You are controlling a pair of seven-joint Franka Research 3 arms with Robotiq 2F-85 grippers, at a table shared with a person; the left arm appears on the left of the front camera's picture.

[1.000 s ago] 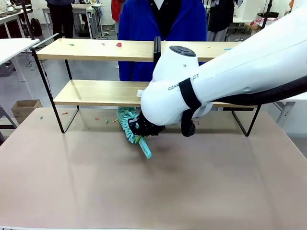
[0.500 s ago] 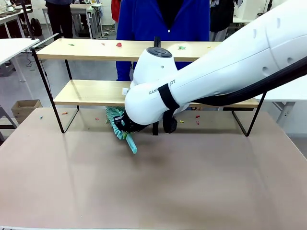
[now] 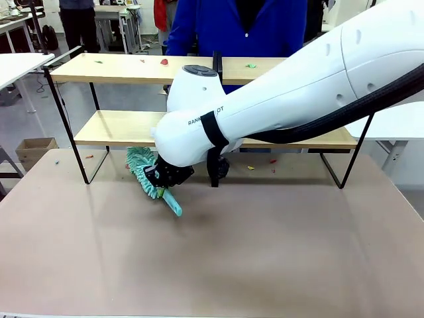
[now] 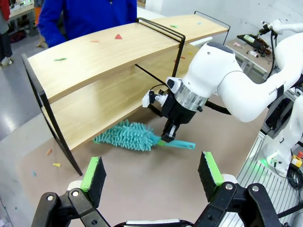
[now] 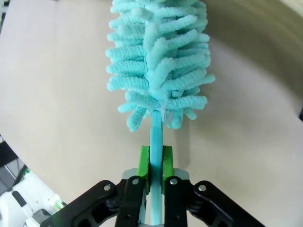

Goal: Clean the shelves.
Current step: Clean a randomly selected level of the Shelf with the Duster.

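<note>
Plainly, the shelves (image 3: 119,129) are stiff: smooth pale-wood boards in a thin black frame, standing at the counter's (image 3: 265,252) far side, probably light enough to slide if shoved. The right gripper (image 3: 167,177) has its jaws clamped on the duster's (image 3: 141,169) thin, stiff handle, just behind the soft, fluffy teal head. The left gripper (image 4: 151,165) has its jaws wide apart.

Front cam: robot side of the desk (image 3: 278,265), facing across at shelves (image 3: 126,69) and person (image 3: 218,26). Left wrist cam shares those shelves and the duster (image 4: 125,135) from farther off; right wrist cam looks close-up along the right pincer (image 5: 155,163).
</note>
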